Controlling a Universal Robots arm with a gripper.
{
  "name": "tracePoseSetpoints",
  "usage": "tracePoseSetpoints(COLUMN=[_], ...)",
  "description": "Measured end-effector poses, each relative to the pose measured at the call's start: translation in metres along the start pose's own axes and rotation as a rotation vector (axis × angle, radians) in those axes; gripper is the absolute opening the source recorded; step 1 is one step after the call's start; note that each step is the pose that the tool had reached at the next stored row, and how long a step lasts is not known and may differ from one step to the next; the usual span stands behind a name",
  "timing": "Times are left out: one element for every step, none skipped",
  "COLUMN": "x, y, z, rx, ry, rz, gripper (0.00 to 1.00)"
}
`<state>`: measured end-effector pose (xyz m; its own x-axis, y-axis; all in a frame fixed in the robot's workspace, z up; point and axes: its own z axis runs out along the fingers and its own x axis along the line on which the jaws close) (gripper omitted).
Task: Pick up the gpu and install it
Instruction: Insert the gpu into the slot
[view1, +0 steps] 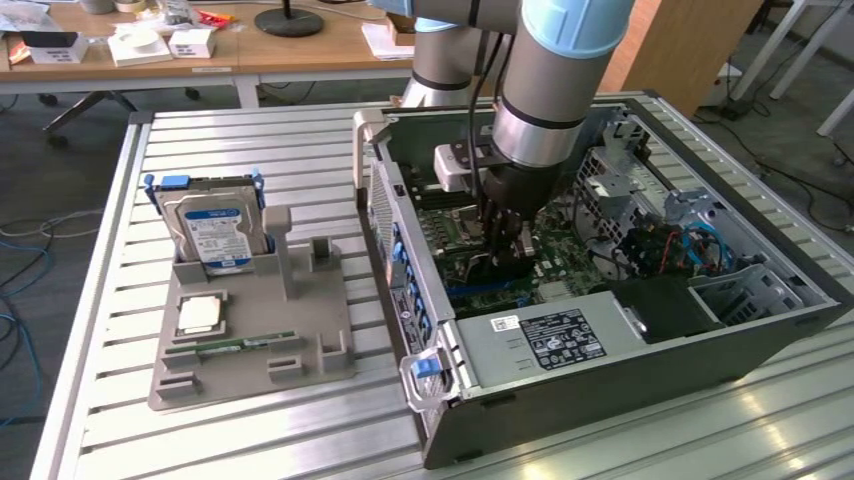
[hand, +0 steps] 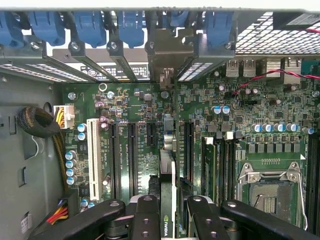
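- The arm reached down into the open computer case (view1: 601, 340), which lay on its side on the slatted metal surface (view1: 267, 430).
- The gripper (view1: 505, 245) hung low over the green motherboard (view1: 567, 262), inside the case.
- In the wrist view, the black fingers (hand: 145, 220) were closed on the gpu (hand: 167, 200), a thin card seen edge-on and standing upright between them.
- The card ran toward the case's rear wall, where its silver bracket (hand: 167, 55) stood among the blue slot clips (hand: 90, 25).
- It sat in line with one of the long black expansion slots (hand: 132, 155), a few slots away from the white slot (hand: 92, 155); whether its edge was seated could not be told.
- The empty CPU socket (hand: 272, 192) lay to one side of the card.
- On the exterior view's left, a grey holder tray (view1: 254, 340) rested on the surface, well apart from the gripper.
- The tray carried a blue-labelled hard drive (view1: 214, 230) standing upright, a CPU chip (view1: 200, 315) lying flat, and a narrow green memory stick (view1: 240, 345).
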<state>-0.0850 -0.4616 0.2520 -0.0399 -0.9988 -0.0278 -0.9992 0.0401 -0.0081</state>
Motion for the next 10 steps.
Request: tracePoseSetpoints(x=[-0.0001,-0.0003,-0.0005,-0.0006,-0.0006,-0.0007,-0.0007,-0.0007,-0.0006,-0.0006], y=[0.0000,0.0000,0.0000,0.0000,0.0000,0.0000,0.0000,0.0000,0.0000,0.0000], z=[0.0000,0.0000,0.0001,0.0001,0.0002,0.0004,0.0009,0.0014,0.0018,0.0019], rx=[0.0000,0.0000,-0.0001,0.0000,-0.0001,-0.0001,0.0000,0.0000,-0.0001,-0.0001], ry=[0.0001,0.0001,0.0002,0.0002,0.0002,0.0003,0.0002,0.0004,0.0006,0.0007], rz=[0.000,0.000,0.000,0.000,0.000,0.000,0.000,0.000,0.000,0.000], gripper=[0.26,0.26,0.26,0.26,0.26,0.26,0.26,0.26,0.26,0.26])
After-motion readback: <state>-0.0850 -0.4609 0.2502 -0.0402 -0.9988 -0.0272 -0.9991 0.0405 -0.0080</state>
